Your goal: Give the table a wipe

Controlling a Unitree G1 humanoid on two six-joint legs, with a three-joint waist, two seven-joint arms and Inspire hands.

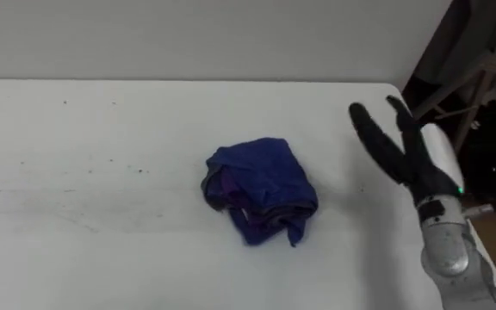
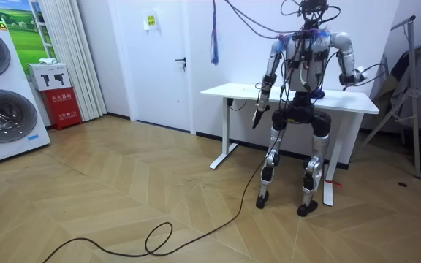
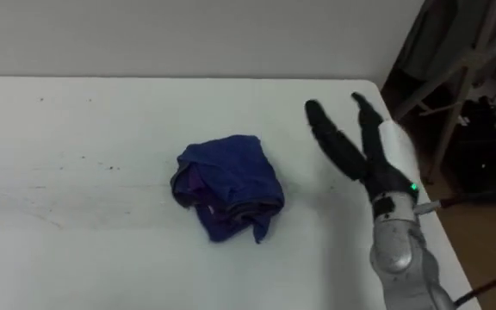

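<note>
A crumpled blue cloth point(image 1: 261, 189) lies bunched near the middle of the flat white desk point(image 1: 102, 215), with nothing touching it. The right robot hand point(image 1: 420, 168) is near the cloth but apart from it, by the desk's right edge, its dark fingers straight and spread wide, holding nothing. In the room view the robot stands at the desk, facing it. The left robot hand point(image 2: 256, 117) hangs at its side, and its grip is fully open.

A crumpled blue cloth point(image 3: 226, 196) lies near the middle of the white table point(image 3: 76, 250). At 3 o'clock from it, well apart, the robot's right hand point(image 3: 382, 169) is raised over the table's right edge, its dark fingers point(image 3: 334, 142) straight and spread, pointing toward 11 o'clock. A few dark specks point(image 3: 103, 165) mark the tabletop at the cloth's 9 o'clock.
</note>
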